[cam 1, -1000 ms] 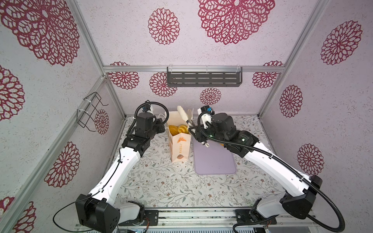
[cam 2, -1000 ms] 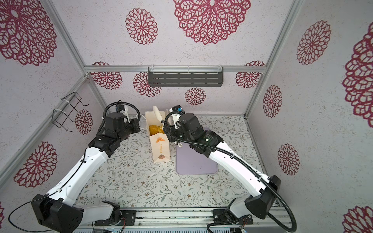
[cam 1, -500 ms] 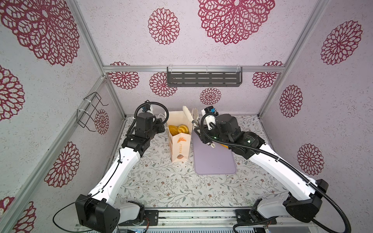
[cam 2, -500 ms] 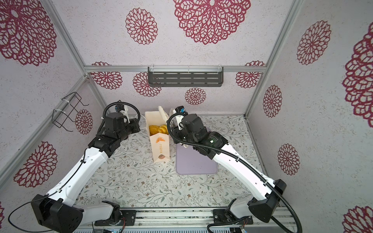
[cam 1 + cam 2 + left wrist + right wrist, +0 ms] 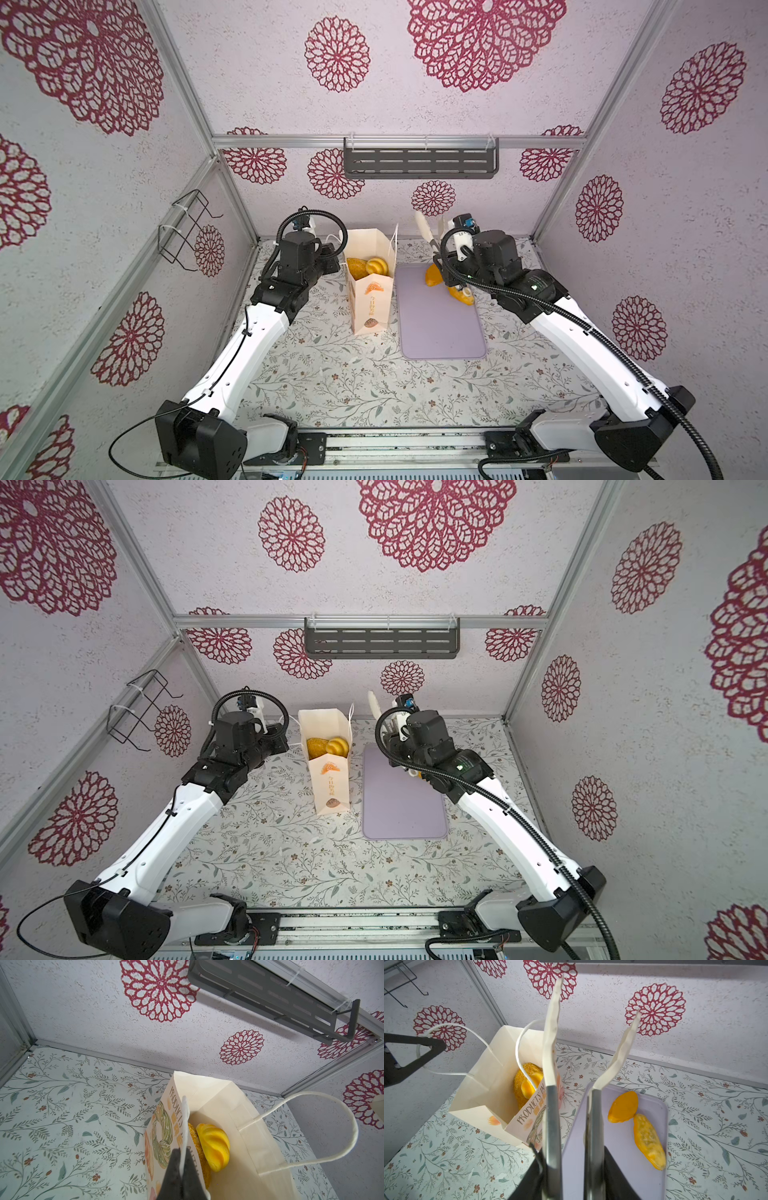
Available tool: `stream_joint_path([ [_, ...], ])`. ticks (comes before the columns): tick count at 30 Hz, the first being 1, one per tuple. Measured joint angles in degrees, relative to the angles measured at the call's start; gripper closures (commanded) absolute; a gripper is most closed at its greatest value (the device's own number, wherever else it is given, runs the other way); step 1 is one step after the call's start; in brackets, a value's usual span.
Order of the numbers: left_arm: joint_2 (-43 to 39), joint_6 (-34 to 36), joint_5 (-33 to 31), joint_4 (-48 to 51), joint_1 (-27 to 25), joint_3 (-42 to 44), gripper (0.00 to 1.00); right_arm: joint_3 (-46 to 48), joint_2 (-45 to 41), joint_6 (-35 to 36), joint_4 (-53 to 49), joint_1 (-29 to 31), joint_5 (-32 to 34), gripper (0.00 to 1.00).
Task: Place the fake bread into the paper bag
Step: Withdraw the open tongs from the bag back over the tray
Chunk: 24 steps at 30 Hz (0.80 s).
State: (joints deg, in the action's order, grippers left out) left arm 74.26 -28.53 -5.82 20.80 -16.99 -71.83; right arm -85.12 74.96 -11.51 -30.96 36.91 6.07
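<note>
Right pincer (image 5: 598, 999), spread and empty, hangs over a flat lilac tray (image 5: 629, 1147). Two glossy orange toy breads (image 5: 624, 1106) lie on it, opposite the tall cream paper bag (image 5: 477, 1088), whose handle the left pincer (image 5: 182, 1159) pinches.

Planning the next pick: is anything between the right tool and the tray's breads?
Nothing visible does. The right tool, open and empty, has a clear line to the orange oval toy bread and the longer yellow-orange toy bread, both lying bare on the flat lilac tray.
</note>
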Motion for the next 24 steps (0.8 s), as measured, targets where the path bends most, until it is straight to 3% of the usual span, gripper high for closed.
stream_joint_path([
  [14,0.0,0.0,0.1,0.0,0.0,0.0,1.00,7.6,-4.1,10.1,-0.1,-2.1,8.6,0.61],
  [24,0.0,0.0,0.0,0.0,0.0,0.0,1.00,11.2,-3.3,14.2,-2.8,-9.0,7.1,0.62],
])
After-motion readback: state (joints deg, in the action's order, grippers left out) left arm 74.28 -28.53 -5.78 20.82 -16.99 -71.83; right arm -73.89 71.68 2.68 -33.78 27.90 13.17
